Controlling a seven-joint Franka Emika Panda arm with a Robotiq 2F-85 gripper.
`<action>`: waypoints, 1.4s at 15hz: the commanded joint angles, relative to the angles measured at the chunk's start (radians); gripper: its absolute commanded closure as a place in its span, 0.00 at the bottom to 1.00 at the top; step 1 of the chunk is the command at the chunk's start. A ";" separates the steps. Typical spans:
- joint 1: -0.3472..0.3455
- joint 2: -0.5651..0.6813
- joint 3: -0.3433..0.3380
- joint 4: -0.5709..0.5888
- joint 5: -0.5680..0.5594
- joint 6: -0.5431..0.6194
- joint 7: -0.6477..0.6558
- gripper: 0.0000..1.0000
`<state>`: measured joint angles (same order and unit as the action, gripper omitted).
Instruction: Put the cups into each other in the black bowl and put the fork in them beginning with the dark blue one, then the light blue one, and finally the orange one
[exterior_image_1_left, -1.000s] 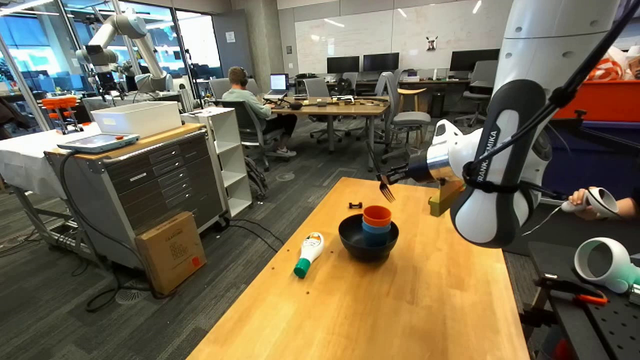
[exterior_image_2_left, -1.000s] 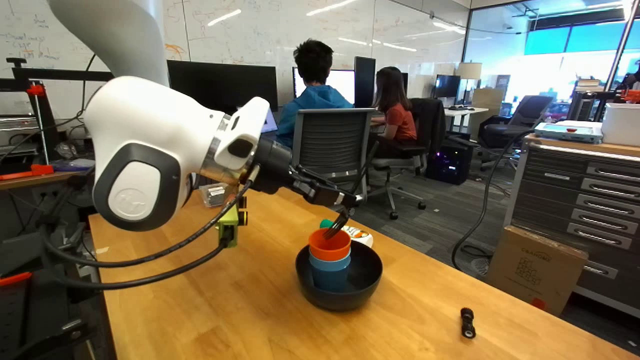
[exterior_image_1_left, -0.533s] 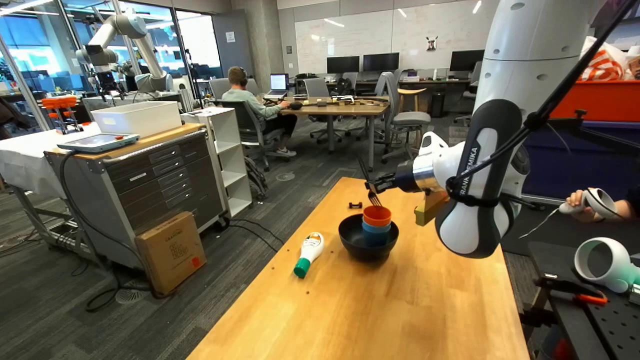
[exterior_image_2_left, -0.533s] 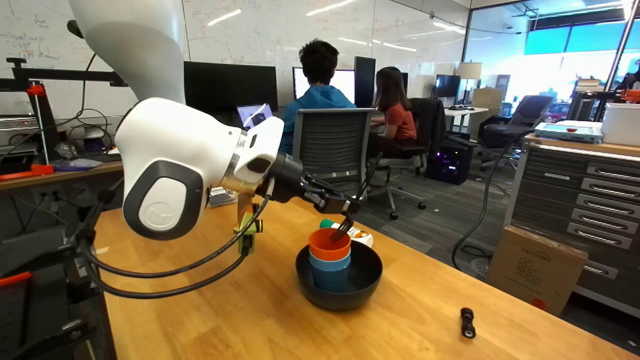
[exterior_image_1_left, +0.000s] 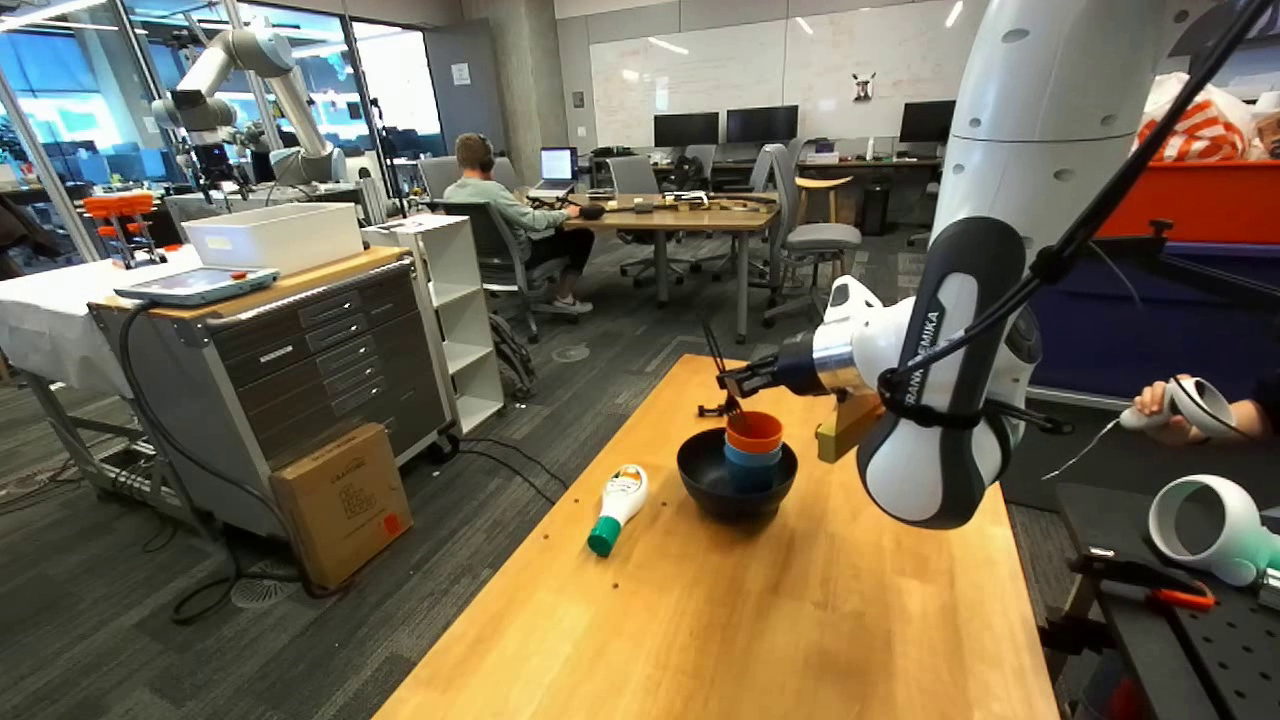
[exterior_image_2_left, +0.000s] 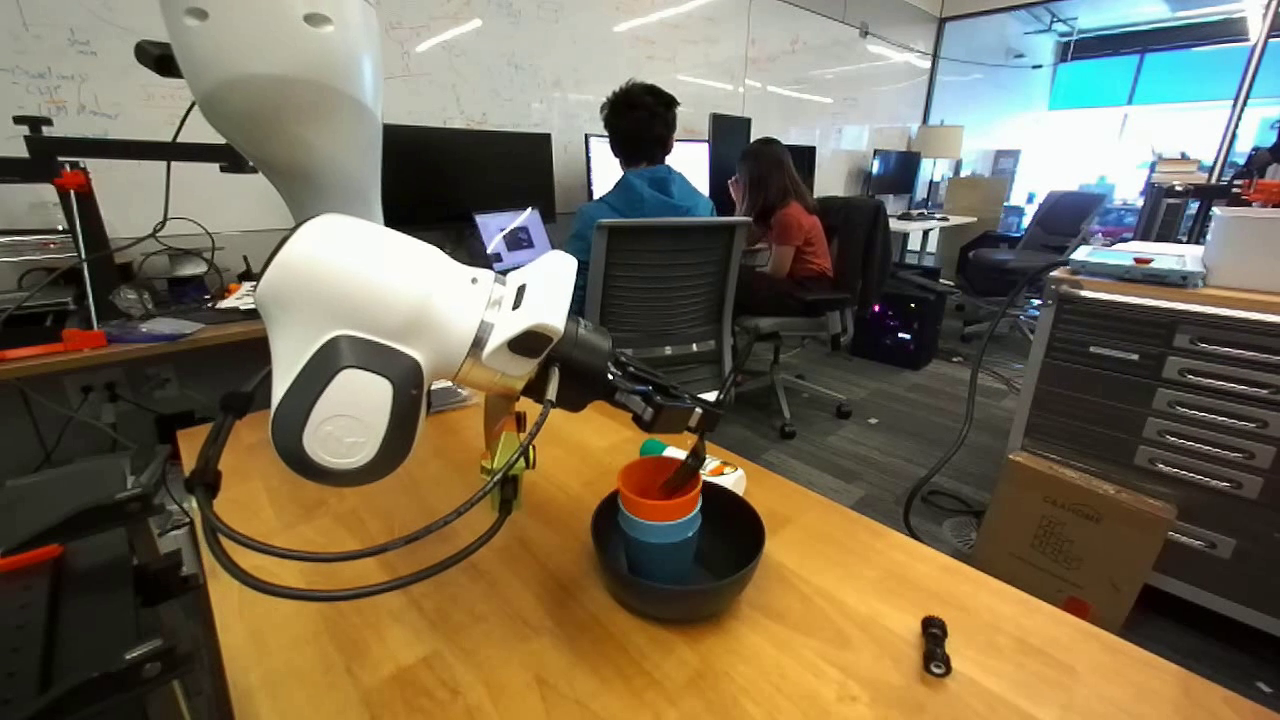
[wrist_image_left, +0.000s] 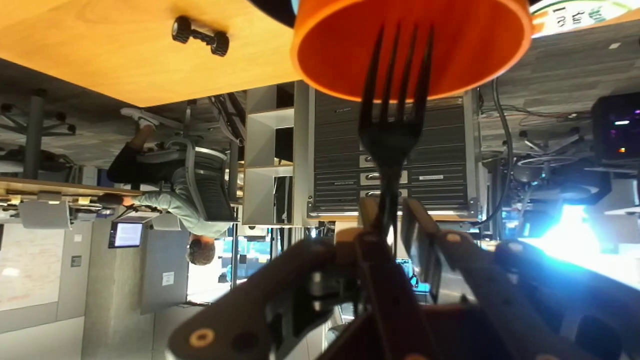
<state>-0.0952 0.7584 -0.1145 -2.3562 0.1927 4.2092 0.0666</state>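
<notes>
Gripper (wrist_image_left: 391, 207): jaws narrow, set one each side of the stem of the fork (wrist_image_left: 391, 142), a sliver of background showing beside it in the wrist view — whether pinched or loose cannot be told. Clock readings below are taken in an exterior view, dial centred on the black bowl (exterior_image_1_left: 725, 508).

Arm (exterior_image_1_left: 895, 340): white links reach in from about 2 o'clock; jaw tips hang at 12 o'clock, higher than the bowl's far rim.

Table (exterior_image_1_left: 800, 620): pale wood, the bowl standing upright on it.

Bowl: round, dark inside, holding the cup stack (exterior_image_1_left: 752, 460) off-centre toward 3 o'clock.

White bottle (exterior_image_1_left: 625, 490): on its side between 8 and 9 o'clock, near the bowl but apart from it; green cap (exterior_image_1_left: 603, 537) points to 7 o'clock.

Stack, top down: orange cup (exterior_image_2_left: 655, 508) uppermost and upright; light blue cup (exterior_image_2_left: 660, 528) directly beneath, a band of its wall showing; dark blue cup (exterior_image_2_left: 660, 562) lowest, standing inside the bowl.

Fork: dark, slender, tilted — tines down, handle rising beyond the jaws toward 11 o'clock. Tine ends lie within the orange cup's mouth; the wrist view shows all four before its inner wall. Contact with that wall cannot be made out.

Black wheeled piece (exterior_image_1_left: 708, 411): short bar, a wheel at each end, on the table at 11 o'clock, beyond the bowl.
</notes>
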 joint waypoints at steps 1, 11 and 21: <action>-0.013 0.019 0.011 0.031 -0.003 0.012 0.006 0.49; -0.026 -0.087 0.030 -0.068 -0.073 -0.088 0.026 0.00; -0.412 -0.493 0.265 -0.192 -0.685 -0.665 0.455 0.00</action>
<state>-0.3221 0.4011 0.0149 -2.5103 -0.2962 3.7396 0.3627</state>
